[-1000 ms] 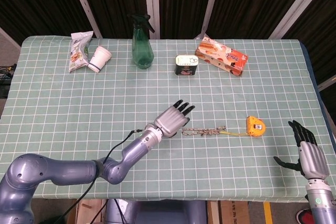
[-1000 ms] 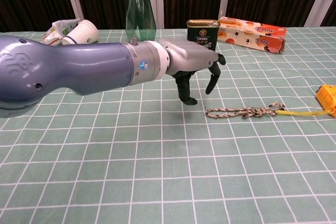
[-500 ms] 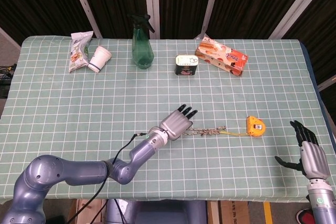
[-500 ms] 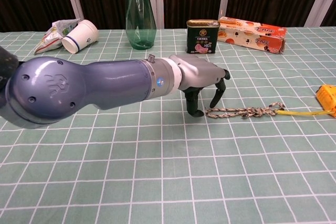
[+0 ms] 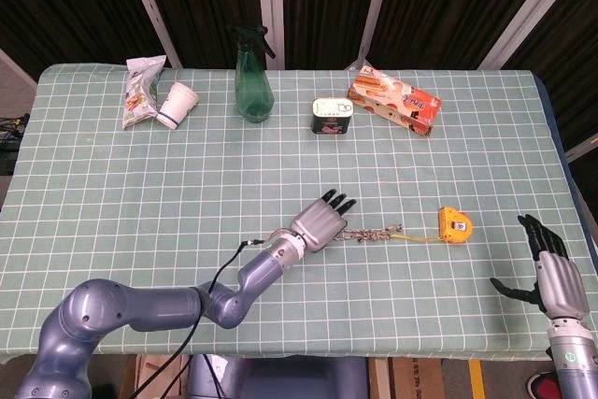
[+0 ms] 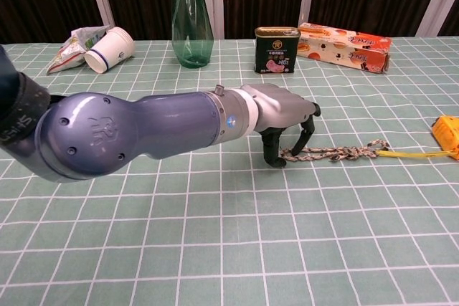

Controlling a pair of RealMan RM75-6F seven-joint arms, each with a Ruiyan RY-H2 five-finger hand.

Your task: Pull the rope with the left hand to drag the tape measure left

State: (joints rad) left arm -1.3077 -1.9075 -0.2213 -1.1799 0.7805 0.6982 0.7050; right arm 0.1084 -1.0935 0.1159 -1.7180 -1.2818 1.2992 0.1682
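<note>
Black fingers of the left hand point(image 6: 283, 111) curved down over the left end of the rope point(image 6: 333, 153), their dark tips on the cloth at either side of it. In the chest view the thumb stood on the near side and the other fingers point(image 6: 307, 128) on the far side, arched and apart, so the rope end lay under the palm; whether any tip actually pinched the rope could not be told. From the head view the same hand point(image 5: 320, 224) lay palm down with its fingers side by side, covering the rope's left end point(image 5: 372, 232).

Rightward, the rope ran straight along the table point(image 5: 112, 184), joined to a yellow strap that led to the orange tape measure point(image 5: 455, 225), which sat well right of centre and about midway between the front and back edges. In the chest view only its corner showed at the right border point(image 6: 448, 134).

Over the table's front right corner, the right hand point(image 5: 551, 273) hung with fingers spread and thumb out, holding nothing and touching nothing.
</note>
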